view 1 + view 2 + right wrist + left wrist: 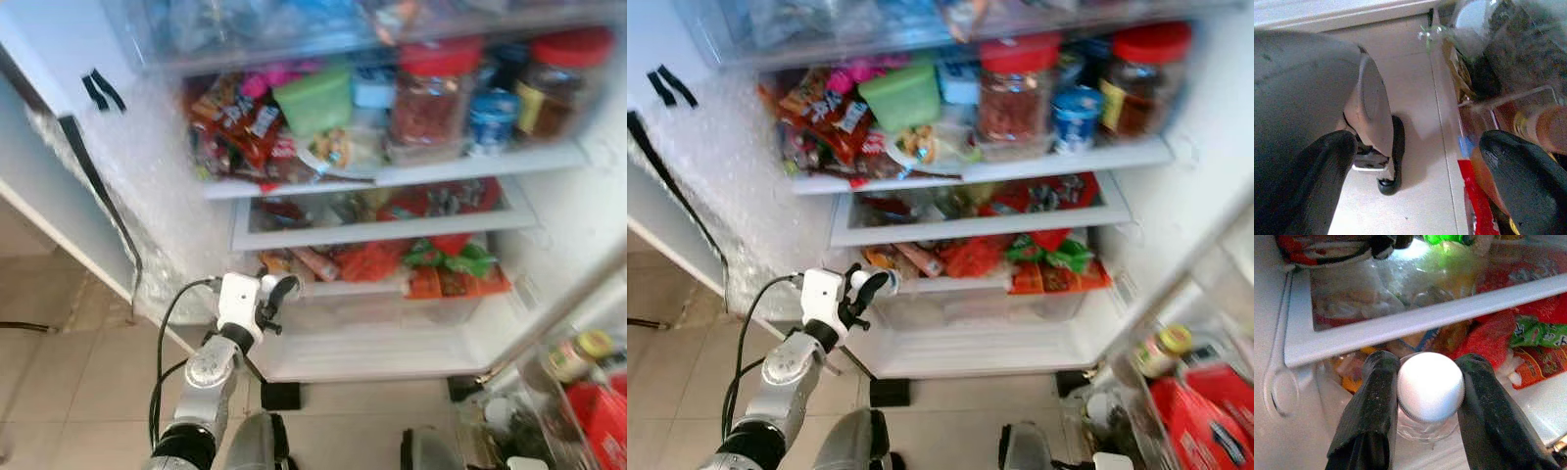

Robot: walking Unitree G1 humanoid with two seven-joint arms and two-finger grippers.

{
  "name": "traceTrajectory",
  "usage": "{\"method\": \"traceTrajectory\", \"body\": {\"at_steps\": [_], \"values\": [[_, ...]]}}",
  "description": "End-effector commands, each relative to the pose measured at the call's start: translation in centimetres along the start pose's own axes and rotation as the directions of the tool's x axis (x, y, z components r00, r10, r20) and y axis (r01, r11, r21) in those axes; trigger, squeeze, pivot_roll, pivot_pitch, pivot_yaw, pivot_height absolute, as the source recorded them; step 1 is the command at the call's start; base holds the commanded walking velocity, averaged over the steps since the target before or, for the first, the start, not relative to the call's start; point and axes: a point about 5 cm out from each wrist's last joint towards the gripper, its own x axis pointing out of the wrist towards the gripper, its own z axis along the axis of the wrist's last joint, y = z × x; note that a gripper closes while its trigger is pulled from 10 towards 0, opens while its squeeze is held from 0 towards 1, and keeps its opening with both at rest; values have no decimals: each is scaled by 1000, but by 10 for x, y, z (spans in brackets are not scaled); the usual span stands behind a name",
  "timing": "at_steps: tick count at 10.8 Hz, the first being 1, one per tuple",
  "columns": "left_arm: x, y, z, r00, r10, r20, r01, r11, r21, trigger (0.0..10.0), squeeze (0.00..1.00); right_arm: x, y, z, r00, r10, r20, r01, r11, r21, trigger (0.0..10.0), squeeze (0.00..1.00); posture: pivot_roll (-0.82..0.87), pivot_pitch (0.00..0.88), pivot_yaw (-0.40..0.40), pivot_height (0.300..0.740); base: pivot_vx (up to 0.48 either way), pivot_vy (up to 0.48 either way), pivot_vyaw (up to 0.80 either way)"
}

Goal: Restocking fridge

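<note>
- Our left gripper [1425, 406] has its fingers [1371, 406] closed on a small clear jar with a white cap [1430, 387], held at the fridge's lower shelf [372, 289], near its left wall.
- We judge it grips below the cap to keep the jar upright.
- Our right gripper [1415, 186] hangs idle, fingers spread wide, holding nothing.
</note>
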Motion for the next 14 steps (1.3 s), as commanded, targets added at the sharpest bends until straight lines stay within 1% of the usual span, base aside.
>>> {"method": "traceTrajectory", "body": {"at_steps": [1, 3, 4, 5, 6, 7, 8, 9, 10, 12, 14], "values": [[2, 2, 9, 999, -8, 39, 7, 999, 35, 10000, 0, -2, 2, -10, 999, 7, -31, -6, 1000, 12, 10000, 0, -160, 132, 138, 627, 281, 0, 0], [4, -2, 18, 997, -33, 76, 29, 999, 46, 10000, 0, -2, 2, -9, 999, 9, -33, -9, 1000, 6, 10000, 0, -160, 130, 137, 627, 281, 0, 0], [5, -6, 26, 992, -65, 109, 57, 996, 70, 10000, 0, -2, 2, -9, 999, 9, -33, -9, 1000, 5, 10000, 0, -161, 131, 137, 627, 285, 0, 0], [5, -10, 36, 985, -95, 145, 79, 990, 117, 10000, 0, -2, 2, -9, 999, 10, -32, -10, 1000, 4, 10000, 0, -158, 129, 135, 627, 277, 0, 0], [6, -13, 39, 981, -121, 149, 96, 982, 161, 10000, 0, -2, 2, -9, 999, 12, -31, -12, 1000, 4, 10000, 0, -157, 129, 136, 627, 281, 0, 0], [8, -15, 42, 977, -150, 150, 114, 967, 228, 10000, 0, -2, 3, -8, 999, 14, -30, -14, 1000, 4, 10000, 0, -160, 130, 136, 627, 281, 0, 0], [8, -16, 44, 975, -161, 154, 119, 961, 250, 10000, 0, -2, 3, -8, 999, 14, -30, -14, 1000, 6, 10000, 0, -164, 130, 138, 627, 277, 0, 0], [8, -20, 52, 964, -204, 170, 150, 947, 285, 10000, 0, -2, 3, -8, 999, 14, -30, -14, 1000, 10, 10000, 0, -166, 131, 140, 627, 270, 0, 0], [7, -24, 56, 956, -231, 183, 180, 950, 256, 10000, 0, -2, 4, -8, 999, 22, -34, -21, 1000, 14, 10000, 0, -164, 130, 140, 627, 0, 0, 0], [5, -28, 56, 949, -264, 173, 208, 936, 283, 10000, 0, -2, 4, -9, 999, 24, -35, -24, 1000, 14, 10000, 0, -164, 130, 141, 627, 0, 0, 0], [2, -42, 68, 910, -378, 169, 299, 882, 363, 10000, 0, -2, 4, -9, 999, 33, -37, -32, 999, 21, 10000, 0, -166, 129, 144, 627, 0, 0, 0]]}}
